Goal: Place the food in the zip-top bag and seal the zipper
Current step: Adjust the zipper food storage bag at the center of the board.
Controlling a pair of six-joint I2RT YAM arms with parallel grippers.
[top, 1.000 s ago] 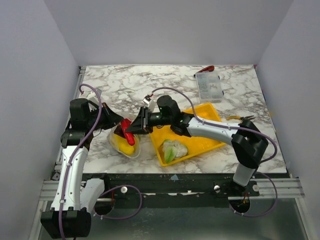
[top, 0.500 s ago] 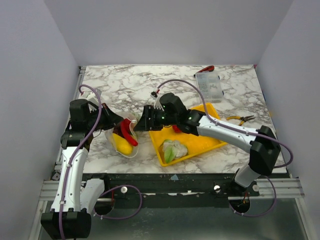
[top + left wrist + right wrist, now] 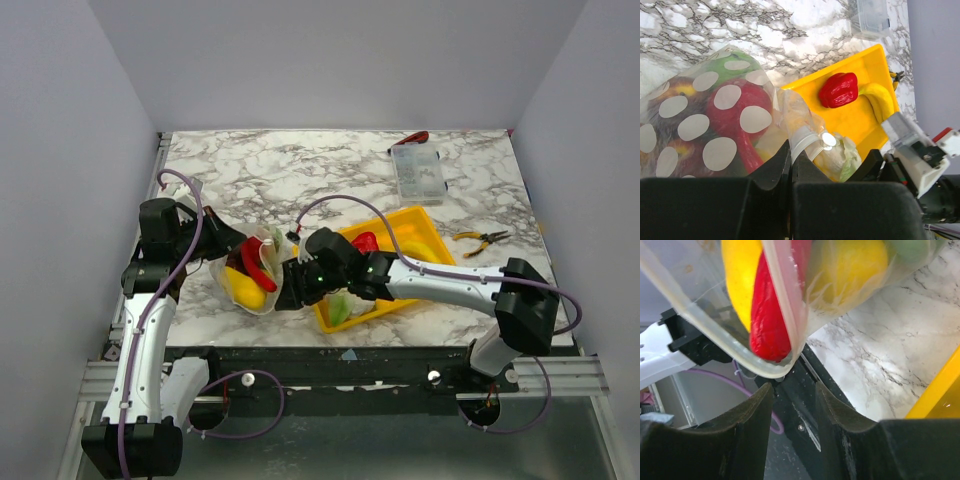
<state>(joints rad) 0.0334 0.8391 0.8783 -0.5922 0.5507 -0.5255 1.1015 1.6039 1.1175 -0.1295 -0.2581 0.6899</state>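
Observation:
The zip-top bag [image 3: 250, 282] lies left of the yellow tray and holds a red piece [image 3: 254, 262] and a yellow piece [image 3: 245, 290]. My left gripper [image 3: 222, 240] is shut on the bag's zipper strip [image 3: 801, 141]; the dotted bag wall [image 3: 715, 120] fills the left part of that view. My right gripper [image 3: 291, 285] is open at the bag's near mouth corner. The mouth rim [image 3: 730, 347] sits just beyond its fingertips [image 3: 764, 392], and red [image 3: 770, 335] and yellow [image 3: 740, 285] food shows inside. A red pepper [image 3: 365, 242], a banana [image 3: 420, 246] and a white-green cauliflower [image 3: 842, 157] lie in the tray.
The yellow tray [image 3: 440, 265] stands at centre right, under my right arm. A clear compartment box [image 3: 417, 172] stands at the back right, with a red-handled tool [image 3: 415, 137] behind it. Pliers [image 3: 480, 240] lie right of the tray. The table's front edge [image 3: 805, 420] is below my right gripper.

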